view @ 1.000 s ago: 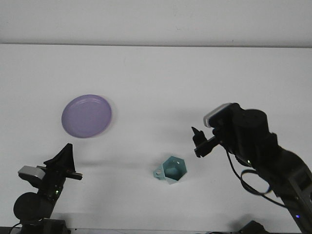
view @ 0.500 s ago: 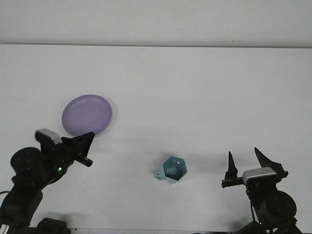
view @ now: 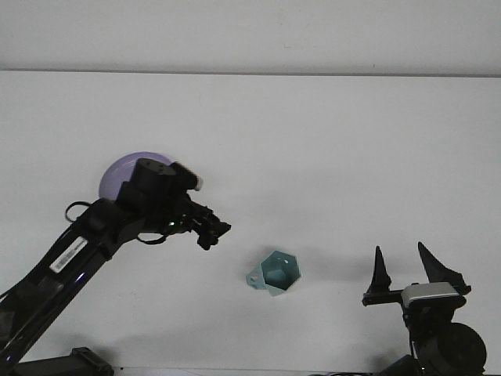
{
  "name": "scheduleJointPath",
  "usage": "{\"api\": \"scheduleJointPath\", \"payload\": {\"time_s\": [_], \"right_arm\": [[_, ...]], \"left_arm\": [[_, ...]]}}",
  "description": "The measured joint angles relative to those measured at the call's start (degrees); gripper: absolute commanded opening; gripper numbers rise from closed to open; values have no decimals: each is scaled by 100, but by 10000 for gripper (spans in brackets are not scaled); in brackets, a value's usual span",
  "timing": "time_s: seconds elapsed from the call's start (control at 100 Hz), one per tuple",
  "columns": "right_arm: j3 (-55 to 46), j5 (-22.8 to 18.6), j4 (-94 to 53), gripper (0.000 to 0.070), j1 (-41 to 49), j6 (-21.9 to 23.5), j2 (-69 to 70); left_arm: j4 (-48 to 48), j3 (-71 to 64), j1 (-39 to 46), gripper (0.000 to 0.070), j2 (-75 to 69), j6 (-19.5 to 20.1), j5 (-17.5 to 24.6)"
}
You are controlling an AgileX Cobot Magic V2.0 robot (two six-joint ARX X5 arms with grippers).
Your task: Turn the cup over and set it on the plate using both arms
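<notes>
A teal hexagonal cup (view: 275,272) lies on its side on the white table, its mouth facing up and to the right, its small handle at the lower left. A purple plate (view: 117,170) sits at the left, mostly hidden behind my left arm. My left gripper (view: 211,232) reaches out over the table, left of and slightly above the cup, apart from it; its fingers are too dark to read. My right gripper (view: 404,266) stands at the lower right, open, its two fingertips pointing up with nothing between them.
The white table (view: 313,141) stretches back to a far edge against a pale wall. My left arm (view: 78,243) crosses the lower left of the table, over part of the plate.
My left arm has swung up from the lower left and extended toward the cup, covering much of the plate. My right arm pulled back from beside the cup to the lower right corner.
</notes>
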Motion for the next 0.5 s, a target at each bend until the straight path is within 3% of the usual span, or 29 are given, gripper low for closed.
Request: {"api": "scheduleJointPath", "payload": {"time_s": [0.5], "right_arm": [[0,0,0,522,0,17,0]], "left_arm": [[-986,1460,-1248,401,2376,417,0]]}}
